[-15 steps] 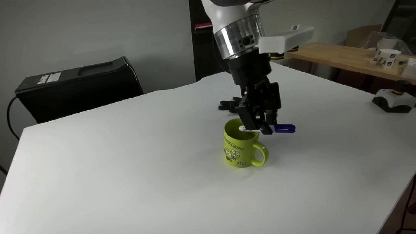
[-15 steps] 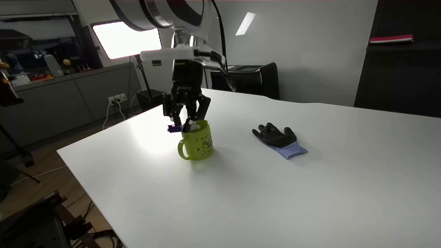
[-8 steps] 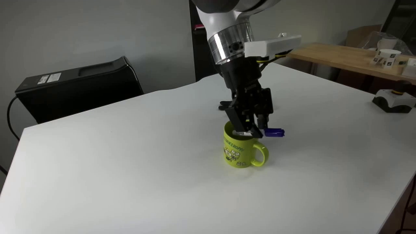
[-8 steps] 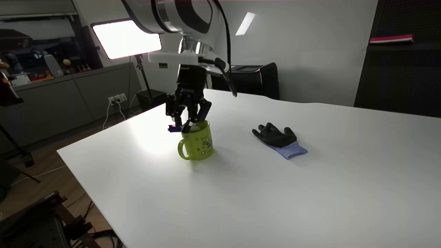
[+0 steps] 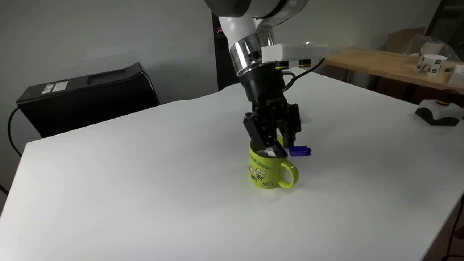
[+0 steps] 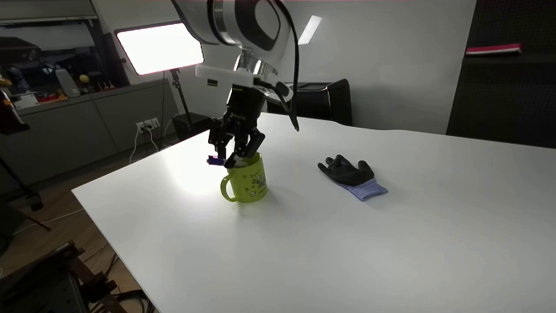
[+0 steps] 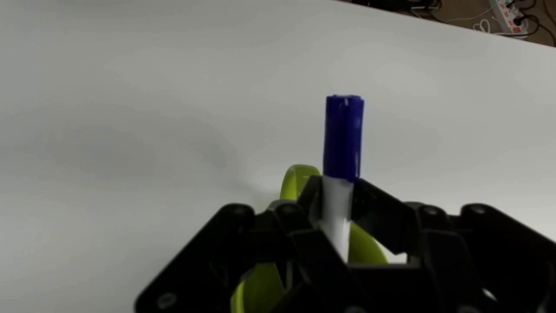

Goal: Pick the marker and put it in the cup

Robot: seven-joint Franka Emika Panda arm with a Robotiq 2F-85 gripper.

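Observation:
The white marker (image 5: 299, 151) with a blue-purple cap lies nearly level across the mouth of the lime-green cup (image 5: 266, 173). Its cap sticks out past the rim on the handle side, and its white end is inside the mouth. My gripper (image 5: 284, 148) is shut on the marker's white body just behind the cap. In an exterior view the cup (image 6: 248, 184) stands upright, with the gripper (image 6: 225, 160) and the cap (image 6: 216, 160) above its handle. In the wrist view the marker (image 7: 343, 137) is between the fingertips (image 7: 336, 195); the fingers hide much of the cup (image 7: 260, 287).
A black glove with a blue cuff (image 6: 347, 173) lies on the white table (image 6: 391, 243); the arm mostly hides it in an exterior view. A black box-like device (image 5: 87, 94) stands behind the table. A white-and-black button box (image 5: 439, 111) sits near the table's edge.
My gripper has moved lower and further over the cup with the marker held, and the arm has tilted. The cup has shifted slightly.

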